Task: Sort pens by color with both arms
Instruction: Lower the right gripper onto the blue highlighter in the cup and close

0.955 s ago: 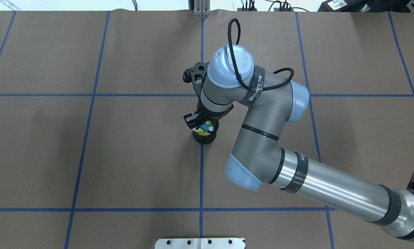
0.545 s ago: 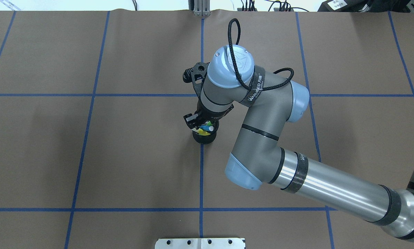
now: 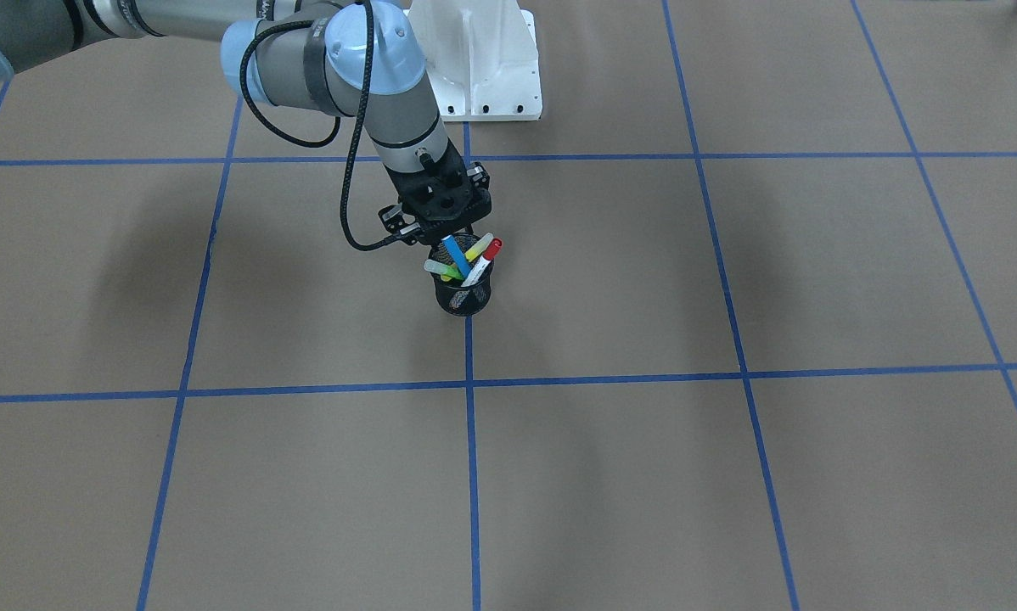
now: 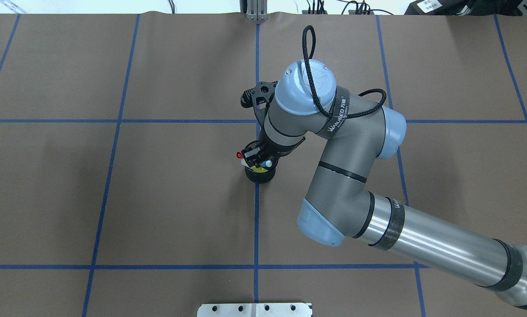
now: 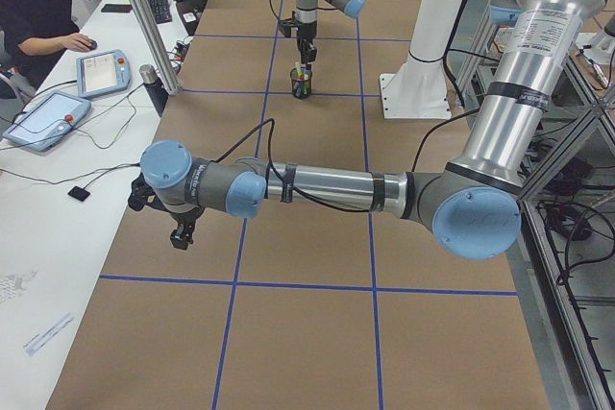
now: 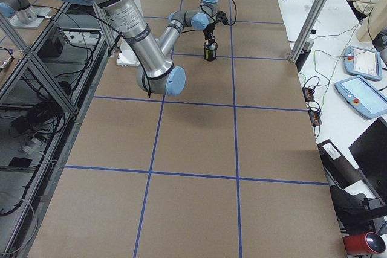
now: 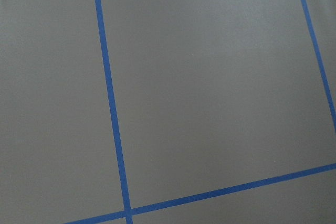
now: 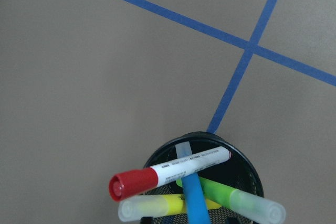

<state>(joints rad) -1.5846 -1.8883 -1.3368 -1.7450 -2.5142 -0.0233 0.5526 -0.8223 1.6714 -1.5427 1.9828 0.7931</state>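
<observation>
Black mesh cup [image 3: 466, 301] stands on the brown paper tabletop [image 3: 729, 475], holding a blue marker pen [image 8: 190, 195], red-capped white pen [image 8: 181, 169], green pen [image 8: 223, 193] and yellow highlighter [image 8: 160, 205]. In the front-facing view the right fingers [image 3: 441, 227] sit at the cup's 11 o'clock, by the blue marker pen's top; pinching or not, I cannot tell. The left fingers [image 5: 180, 237], well apart, hold nothing. Tabletop edges lie far off.

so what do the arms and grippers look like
Right arm and left arm: grey housings, silver tubes, light-blue round caps, black bands. A black cable loops off the right wrist under a lettered strap. Right gripper and left gripper are black.
</observation>
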